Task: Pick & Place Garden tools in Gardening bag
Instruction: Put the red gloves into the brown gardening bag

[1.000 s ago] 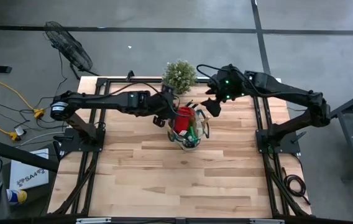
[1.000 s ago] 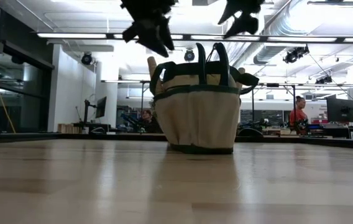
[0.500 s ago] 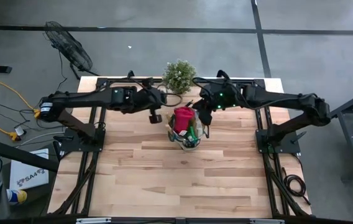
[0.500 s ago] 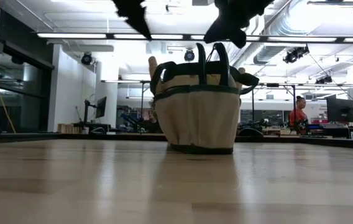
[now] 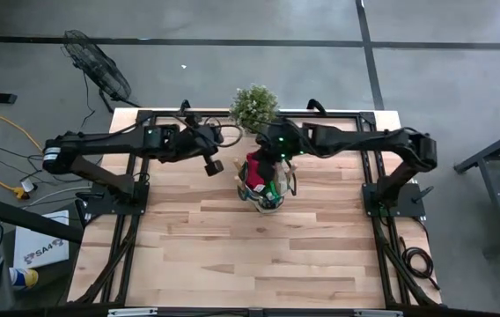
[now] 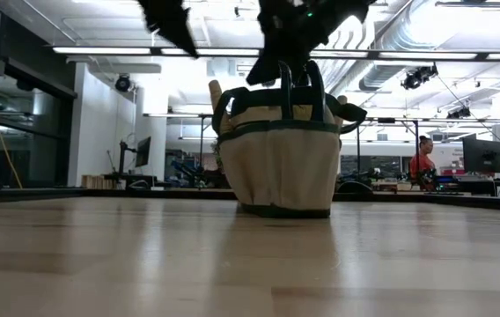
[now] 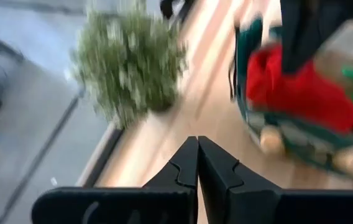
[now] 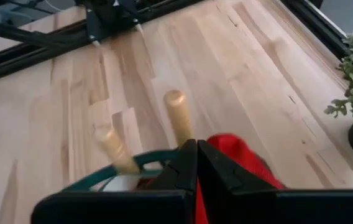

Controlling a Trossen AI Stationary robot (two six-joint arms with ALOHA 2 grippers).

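A round tan fabric gardening bag [image 5: 266,187] with dark green trim stands just below the middle of the overhead frame on a pale wooden table [image 5: 232,255]. A red glove bundle [image 5: 260,167] and three wooden handles [image 8: 178,118] stick out of it. The left gripper [image 5: 214,165], fingers pressed together and empty, hangs left of the bag. The right gripper [image 5: 268,157], also closed and empty, hovers over the bag's upper rim. A bushy green potted plant [image 5: 253,106] sits above.
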